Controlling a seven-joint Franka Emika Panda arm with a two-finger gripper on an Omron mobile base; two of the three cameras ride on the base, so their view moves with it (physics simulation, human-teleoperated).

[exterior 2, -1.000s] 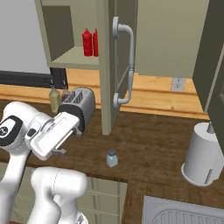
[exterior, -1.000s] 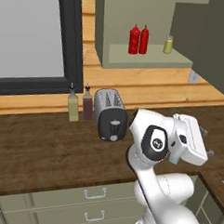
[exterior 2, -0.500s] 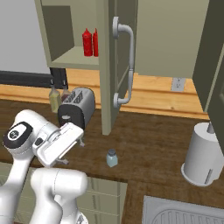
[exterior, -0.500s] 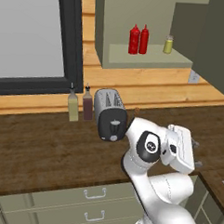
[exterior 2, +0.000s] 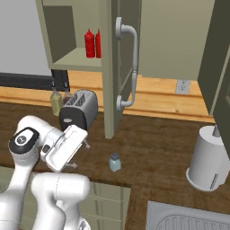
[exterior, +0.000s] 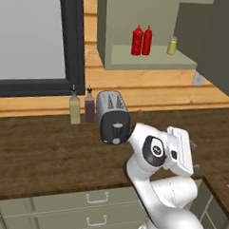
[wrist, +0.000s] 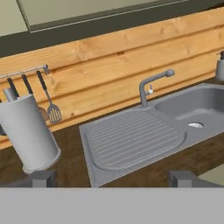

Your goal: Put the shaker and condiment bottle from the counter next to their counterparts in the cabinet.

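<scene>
The pale blue-grey shaker (exterior 2: 115,162) stands upright on the dark wood counter (exterior 2: 152,148) near its front edge. My gripper (exterior 2: 80,156) hovers to its left, open, with nothing between the fingertips (wrist: 41,178); the gripper (exterior: 194,156) is also at the end of the folded arm. In the olive cabinet (exterior: 138,58) the stout red condiment bottle (exterior: 137,40) stands next to a slimmer red bottle (exterior: 147,39), with a yellowish-green shaker (exterior: 172,45) further right. The condiment bottle (exterior 2: 90,43) also shows behind the open cabinet door (exterior 2: 123,67).
A toaster (exterior: 114,117) sits on the counter beside an olive bottle (exterior: 75,109) and a dark brown bottle (exterior: 89,108). A paper towel roll (exterior 2: 209,159) and a grey sink (wrist: 140,135) with a faucet (wrist: 151,85) lie to the right. Hanging utensils (wrist: 50,103) line the wooden wall.
The arm has folded down and the hand has sunk a little towards the counter, staying open. The shaker and the bottles have not moved.
</scene>
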